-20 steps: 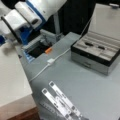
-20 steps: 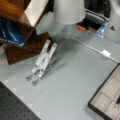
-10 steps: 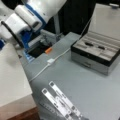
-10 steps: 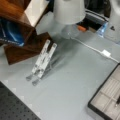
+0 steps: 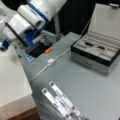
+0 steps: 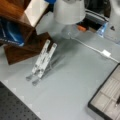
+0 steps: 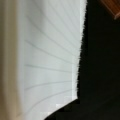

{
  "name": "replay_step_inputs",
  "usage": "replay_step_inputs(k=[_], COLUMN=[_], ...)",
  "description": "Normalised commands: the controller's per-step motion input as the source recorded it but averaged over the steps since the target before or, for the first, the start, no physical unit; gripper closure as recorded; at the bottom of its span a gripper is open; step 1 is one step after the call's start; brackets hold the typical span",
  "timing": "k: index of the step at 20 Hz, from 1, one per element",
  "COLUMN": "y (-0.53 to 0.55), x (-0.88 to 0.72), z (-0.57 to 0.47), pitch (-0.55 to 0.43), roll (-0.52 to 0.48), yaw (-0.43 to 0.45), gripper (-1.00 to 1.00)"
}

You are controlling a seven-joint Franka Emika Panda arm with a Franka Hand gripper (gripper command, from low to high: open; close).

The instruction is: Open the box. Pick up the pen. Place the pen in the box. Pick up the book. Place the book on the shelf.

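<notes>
The box sits open on the grey desk at a front view's right, with a dark, pen-like shape lying in its grey lining, too small to name for sure. The book lies dark blue and flat on the reddish-brown shelf at a front view's top left, a white sheet with thin ruled lines filling much of the wrist view. The tool itself does not show, so whether it pinches the book I cannot tell; I judge the book stiff, fairly heavy and smooth, best held across an edge away from the spiral.
</notes>
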Motion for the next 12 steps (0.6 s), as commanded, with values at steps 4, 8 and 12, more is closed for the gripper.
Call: replay_step_inputs(k=[4, 8, 12], y=[0.55, 0.47, 0.57], x=[0.48, 0.58, 0.61], z=[0.09, 0.08, 0.02], pitch=[-0.002, 0.085, 0.083], roll=[0.353, 0.305, 0.315], yaw=[-0.534, -0.496, -0.475], gripper=[-1.0, -1.0, -1.0])
